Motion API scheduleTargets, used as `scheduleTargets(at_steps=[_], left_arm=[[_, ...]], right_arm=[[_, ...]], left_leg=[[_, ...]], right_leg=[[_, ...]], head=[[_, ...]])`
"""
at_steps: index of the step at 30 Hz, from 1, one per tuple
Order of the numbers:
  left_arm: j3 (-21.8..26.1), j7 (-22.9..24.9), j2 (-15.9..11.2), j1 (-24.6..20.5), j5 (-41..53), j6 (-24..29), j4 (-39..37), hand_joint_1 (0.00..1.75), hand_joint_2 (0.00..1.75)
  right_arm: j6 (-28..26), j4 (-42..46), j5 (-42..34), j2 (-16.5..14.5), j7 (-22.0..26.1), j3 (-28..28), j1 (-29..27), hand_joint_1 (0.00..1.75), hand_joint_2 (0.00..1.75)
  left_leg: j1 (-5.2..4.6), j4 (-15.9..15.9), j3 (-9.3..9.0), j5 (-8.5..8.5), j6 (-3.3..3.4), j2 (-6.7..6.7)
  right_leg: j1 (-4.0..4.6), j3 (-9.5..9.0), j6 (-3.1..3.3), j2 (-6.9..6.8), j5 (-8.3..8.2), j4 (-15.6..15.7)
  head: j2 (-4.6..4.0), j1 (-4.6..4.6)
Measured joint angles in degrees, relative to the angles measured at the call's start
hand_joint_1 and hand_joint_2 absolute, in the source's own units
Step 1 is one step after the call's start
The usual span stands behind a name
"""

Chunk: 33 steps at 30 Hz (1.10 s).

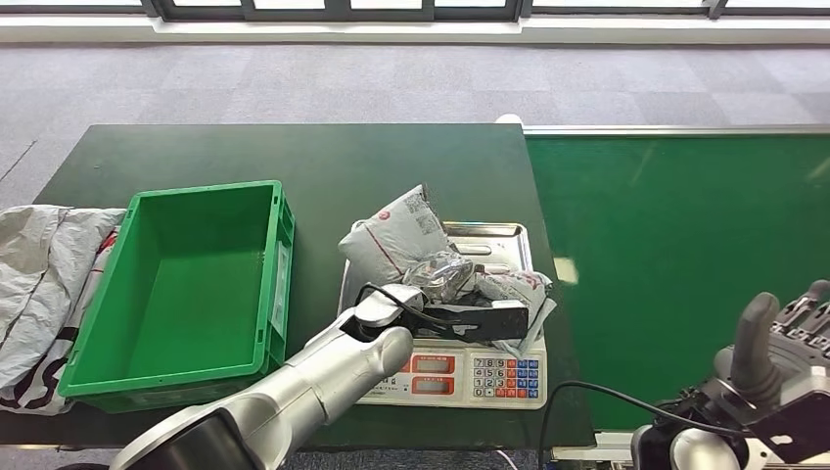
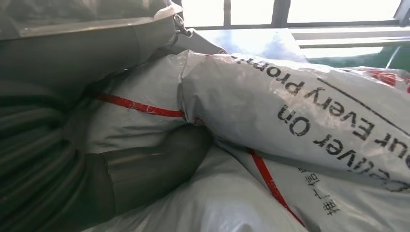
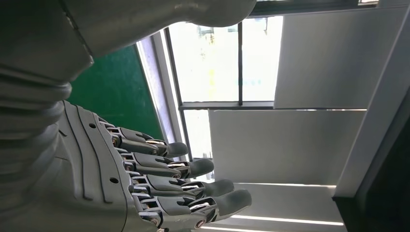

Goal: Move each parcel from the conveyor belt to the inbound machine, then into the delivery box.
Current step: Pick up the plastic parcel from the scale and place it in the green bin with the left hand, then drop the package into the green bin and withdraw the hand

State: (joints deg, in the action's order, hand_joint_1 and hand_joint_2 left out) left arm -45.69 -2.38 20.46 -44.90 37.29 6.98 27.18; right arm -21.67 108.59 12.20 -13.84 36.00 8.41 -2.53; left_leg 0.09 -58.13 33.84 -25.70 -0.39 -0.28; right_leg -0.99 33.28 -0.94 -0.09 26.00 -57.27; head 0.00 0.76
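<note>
One grey parcel with red stripes lies crumpled on the steel tray of the one inbound machine, a keypad scale at the desk's near edge beside the conveyor belt, and the left hand rests on the parcel's near side, its thumb pressed into the wrapper, though I cannot tell whether it truly grips. One green delivery box stands just left of the scale, and one pile of grey sacks lies at the desk's left edge. The right hand hangs over the belt's near right corner, fingers apart, holding nothing.
</note>
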Motion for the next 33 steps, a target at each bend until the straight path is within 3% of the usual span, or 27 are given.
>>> scheduleTargets(at_steps=[4,7,10,15,22,28,29,31,33], left_arm=[[1.8,-2.2,0.0,0.8,0.6,1.6,0.4,1.75,1.75],[4.8,-7.3,-0.3,2.9,0.8,6.1,3.8,1.75,1.75],[9.8,-12.3,-1.1,6.3,1.9,11.3,12.4,1.75,1.75],[17.0,-14.1,-2.8,11.5,7.2,18.4,28.2,1.75,1.75],[25.4,-11.0,-5.8,15.8,14.8,25.5,43.4,1.75,1.75],[34.7,-5.0,-8.4,17.3,20.7,30.1,45.4,1.75,1.75],[36.1,-4.6,-8.8,17.5,21.1,30.4,45.2,1.66,1.75],[38.6,-3.6,-9.4,17.7,21.7,30.6,44.4,1.16,1.75],[40.8,-1.6,-9.9,17.7,22.2,29.8,43.4,0.37,1.75]], right_arm=[[0.3,0.0,0.2,-0.3,0.0,0.2,0.0,0.0,1.75],[1.4,0.0,0.4,-0.4,-0.3,0.4,-0.1,0.0,1.75],[2.5,0.0,0.8,-0.4,-0.7,0.9,-0.4,0.0,1.75],[3.0,0.0,0.4,-0.5,-0.7,1.6,-1.4,0.0,1.75],[2.5,0.0,-1.4,-0.4,0.1,2.1,-4.3,0.0,1.75],[2.2,0.2,-1.2,-0.5,0.2,2.1,-7.1,0.0,1.75],[2.2,0.2,-1.1,-0.5,0.2,2.1,-7.4,0.0,1.75],[2.2,0.2,-0.9,-0.5,0.1,2.1,-7.8,0.0,1.75],[2.2,0.2,-0.8,-0.4,0.1,2.1,-8.0,0.0,1.75]], left_leg=[[0.0,0.0,0.02,0.0,0.0,0.0],[0.0,0.0,0.09,0.0,0.0,0.0],[0.0,0.0,0.16,0.0,0.0,0.0],[0.01,0.0,0.2,-0.01,0.0,0.01],[0.02,0.0,0.21,-0.01,-0.01,0.01],[0.02,0.0,0.19,0.0,-0.01,0.01],[0.02,0.0,0.19,0.0,-0.02,0.01],[0.02,0.0,0.19,0.0,-0.02,0.01],[0.02,0.0,0.2,0.0,-0.02,0.01]], right_leg=[[0.0,0.02,0.0,0.0,0.0,0.0],[0.0,0.1,0.0,0.0,0.0,0.0],[0.0,0.18,0.0,0.01,0.01,0.0],[0.01,0.22,0.02,0.02,0.02,0.0],[0.02,0.22,0.05,0.01,0.05,0.0],[0.02,0.23,0.05,0.01,0.05,0.0],[0.02,0.23,0.05,0.01,0.05,0.0],[0.02,0.22,0.05,0.01,0.05,0.0],[0.01,0.22,0.05,0.01,0.05,0.0]], head=[[0.0,0.0],[0.0,0.0],[0.0,0.0],[0.0,0.0],[0.0,0.0],[0.0,0.0],[0.0,0.0],[0.0,0.0],[0.0,0.01]])
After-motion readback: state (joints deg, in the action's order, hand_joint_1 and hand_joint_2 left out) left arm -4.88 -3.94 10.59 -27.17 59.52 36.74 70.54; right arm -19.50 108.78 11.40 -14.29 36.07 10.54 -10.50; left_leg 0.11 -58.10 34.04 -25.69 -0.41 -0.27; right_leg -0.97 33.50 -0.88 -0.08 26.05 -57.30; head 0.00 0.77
